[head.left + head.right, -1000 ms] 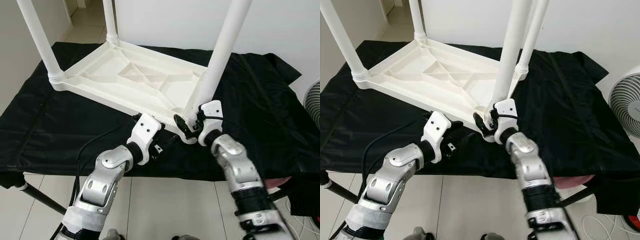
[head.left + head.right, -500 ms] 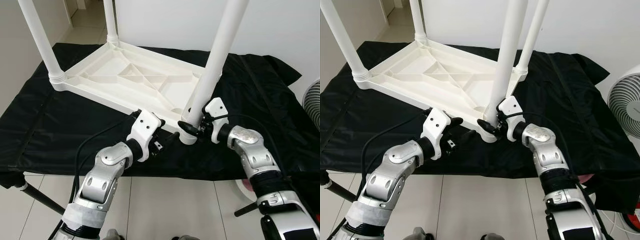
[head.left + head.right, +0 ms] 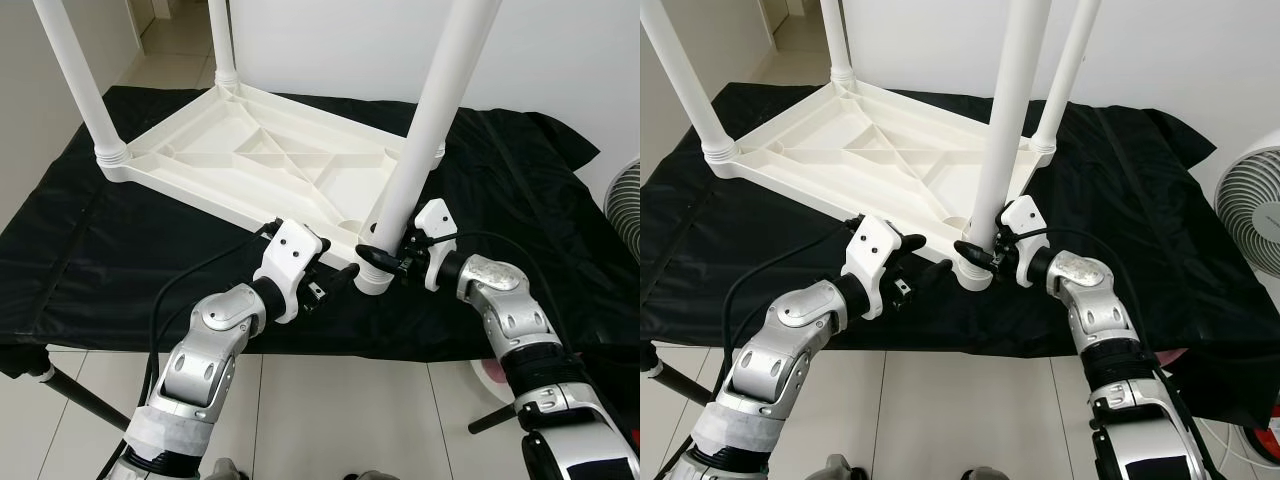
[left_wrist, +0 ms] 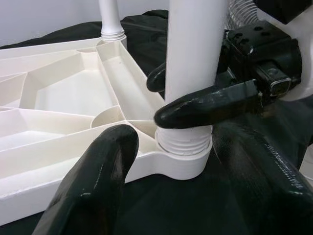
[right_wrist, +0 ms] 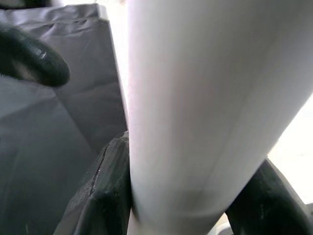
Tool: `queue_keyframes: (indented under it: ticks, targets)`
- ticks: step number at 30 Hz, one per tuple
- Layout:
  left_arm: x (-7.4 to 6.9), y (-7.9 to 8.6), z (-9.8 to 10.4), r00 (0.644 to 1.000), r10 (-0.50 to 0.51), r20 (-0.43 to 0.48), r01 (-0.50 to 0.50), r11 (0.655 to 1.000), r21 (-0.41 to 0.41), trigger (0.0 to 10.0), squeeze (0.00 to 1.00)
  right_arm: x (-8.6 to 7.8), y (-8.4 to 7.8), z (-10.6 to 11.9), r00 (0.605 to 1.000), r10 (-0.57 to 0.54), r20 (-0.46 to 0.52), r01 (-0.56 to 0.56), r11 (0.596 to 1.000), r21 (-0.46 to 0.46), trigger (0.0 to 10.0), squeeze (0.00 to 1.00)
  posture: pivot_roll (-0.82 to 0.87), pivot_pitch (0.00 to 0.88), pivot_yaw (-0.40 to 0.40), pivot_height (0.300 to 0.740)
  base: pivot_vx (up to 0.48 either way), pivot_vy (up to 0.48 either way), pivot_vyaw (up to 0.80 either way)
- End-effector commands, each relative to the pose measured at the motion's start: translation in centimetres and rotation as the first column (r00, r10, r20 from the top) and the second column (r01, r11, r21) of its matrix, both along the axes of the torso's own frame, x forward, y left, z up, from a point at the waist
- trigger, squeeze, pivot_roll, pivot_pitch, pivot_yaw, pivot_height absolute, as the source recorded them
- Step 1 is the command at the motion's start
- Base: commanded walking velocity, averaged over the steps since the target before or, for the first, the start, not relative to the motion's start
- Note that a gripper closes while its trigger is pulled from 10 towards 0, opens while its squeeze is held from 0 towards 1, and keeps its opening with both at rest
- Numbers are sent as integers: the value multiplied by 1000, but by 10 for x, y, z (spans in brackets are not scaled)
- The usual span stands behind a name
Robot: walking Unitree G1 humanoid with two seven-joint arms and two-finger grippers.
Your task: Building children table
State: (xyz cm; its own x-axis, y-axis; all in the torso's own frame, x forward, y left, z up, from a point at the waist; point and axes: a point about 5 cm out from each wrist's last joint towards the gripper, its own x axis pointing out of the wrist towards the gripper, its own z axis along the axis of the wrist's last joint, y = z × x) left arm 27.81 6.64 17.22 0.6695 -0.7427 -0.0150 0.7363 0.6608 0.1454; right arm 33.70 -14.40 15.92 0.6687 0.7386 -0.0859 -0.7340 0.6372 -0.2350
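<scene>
A white plastic children's table lies upside down on a black cloth, its legs pointing up. The near right leg stands in the corner socket closest to me. My right gripper is shut on this leg just above the threaded base, and in the right wrist view the leg sits between its fingers. My left gripper stands open at the table's near edge, its fingers on either side of that corner without touching the leg.
Three other legs rise from the remaining corners. The black cloth covers a low stand and has free room to the right. A white fan stands at the far right. Pale tiled floor lies below the front edge.
My right arm has swung its elbow out to the right, turning the gripper around the base of the near right leg. The left gripper has hardly moved.
</scene>
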Motion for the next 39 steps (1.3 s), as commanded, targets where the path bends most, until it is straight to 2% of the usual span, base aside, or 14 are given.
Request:
queue_keyframes:
  ticks: [1, 9, 11, 12, 13, 14, 15, 16, 18, 26, 27, 30, 33, 39]
  targets:
    - [1, 1, -1, 999, 54, -4, -54, 999, 0, 10000, 0, 0, 8, -2, 998, -56, 4, 56, 998, 21, 10000, 0, -56, 42, -18, 740, 0, 0, 0]
    - [0, 0, -3, 999, 48, -10, -48, 999, 1, 10000, 0, -2, 21, 3, 956, -291, 30, 280, 942, 184, 10000, 0, -60, 48, -17, 740, 0, 0, 0]
    - [-1, 0, -4, 999, 44, -13, -44, 999, 2, 10000, 0, -4, 25, 1, 897, -442, -22, 431, 861, 270, 10000, 0, -62, 49, -16, 740, 0, 0, 0]
    - [-1, 0, -4, 999, 44, -13, -44, 999, 2, 10000, 0, -4, 25, 1, 897, -442, -22, 431, 861, 270, 10000, 0, -62, 49, -16, 740, 0, 0, 0]
    - [-1, 0, -4, 999, 43, -13, -43, 999, 2, 10000, 0, -5, 22, 1, 836, -548, -28, 532, 796, 290, 10000, 0, -62, 49, -16, 740, 0, 0, 0]
    - [-1, 0, -4, 999, 43, -13, -43, 999, 2, 10000, 0, -5, 22, 1, 836, -548, -28, 532, 796, 290, 10000, 0, -62, 49, -16, 740, 0, 0, 0]
    - [-1, -1, -4, 999, 41, -14, -41, 999, 1, 10000, 0, -7, 23, -1, 778, -626, -49, 608, 732, 307, 10000, 0, -64, 47, -22, 740, 0, 0, 0]
    - [-1, -1, -4, 999, 41, -14, -41, 999, 1, 10000, 0, -7, 23, -1, 778, -626, -49, 608, 732, 307, 10000, 0, -64, 47, -22, 740, 0, 0, 0]
    - [0, -2, -4, 999, 38, -13, -38, 999, -1, 10000, 0, -13, 31, -4, 702, -707, -85, 690, 647, 324, 10000, 0, -65, 45, -26, 740, 0, 0, 0]
    - [-1, -4, -4, 999, 34, -12, -34, 999, -3, 10000, 0, -16, 38, -4, 734, -672, -96, 663, 679, 316, 10000, 0, -63, 35, -32, 740, 0, 0, 0]
    - [-1, -3, -4, 999, 36, -11, -36, 999, -2, 10000, 0, -16, 39, -3, 750, -654, -96, 645, 691, 328, 10000, 1000, -61, 32, -33, 740, 0, 0, 0]
    - [-1, -3, -4, 999, 38, -10, -38, 999, -2, 10000, 0, -17, 40, -1, 765, -637, -96, 626, 700, 343, 10000, 1000, -61, 32, -33, 740, 0, 0, 0]
    - [-2, -3, -5, 999, 41, -12, -42, 999, -3, 10000, 0, -18, 32, 8, 848, -529, -15, 500, 791, 353, 10000, 1000, -61, 30, -37, 740, 0, 0, 0]
    - [-1, -3, -4, 999, 44, -10, -44, 999, -4, 10000, 0, -16, 19, 13, 920, -391, 37, 362, 882, 302, 10000, 1000, -62, 29, -37, 740, 0, 0, 0]
